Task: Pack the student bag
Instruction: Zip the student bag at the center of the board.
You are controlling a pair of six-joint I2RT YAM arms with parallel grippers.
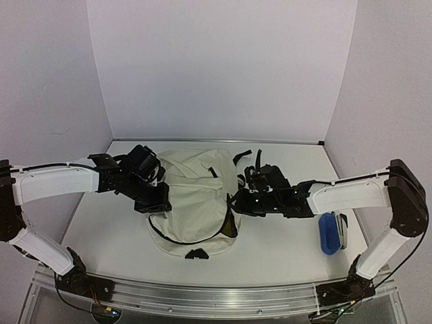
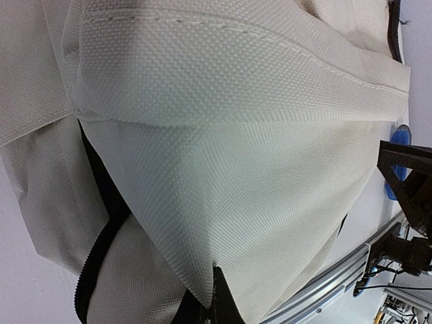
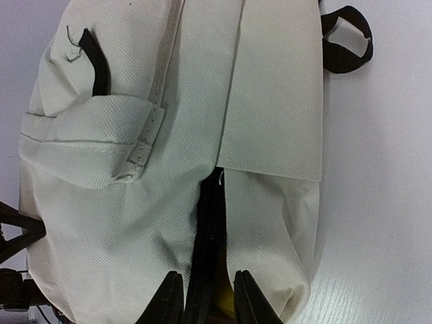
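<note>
The student bag (image 1: pixel 196 192), a cream canvas backpack with black zipper trim, lies in the middle of the table. At its left edge my left gripper (image 1: pixel 159 202) is shut on a fold of the bag's cloth (image 2: pixel 223 202), which rises like a tent from the jaws (image 2: pixel 214 300). My right gripper (image 1: pixel 236 201) is at the bag's right side. Its fingers (image 3: pixel 169 297) stand apart on either side of the black zipper edge (image 3: pixel 210 223) of the bag (image 3: pixel 135 135). Something yellow (image 3: pixel 227 297) shows inside the gap.
A blue object (image 1: pixel 329 233) lies on the table to the right of the bag, under the right arm. Black straps (image 1: pixel 241 158) trail from the bag's far side. An aluminium rail (image 1: pixel 202 295) runs along the near edge. White walls enclose the table.
</note>
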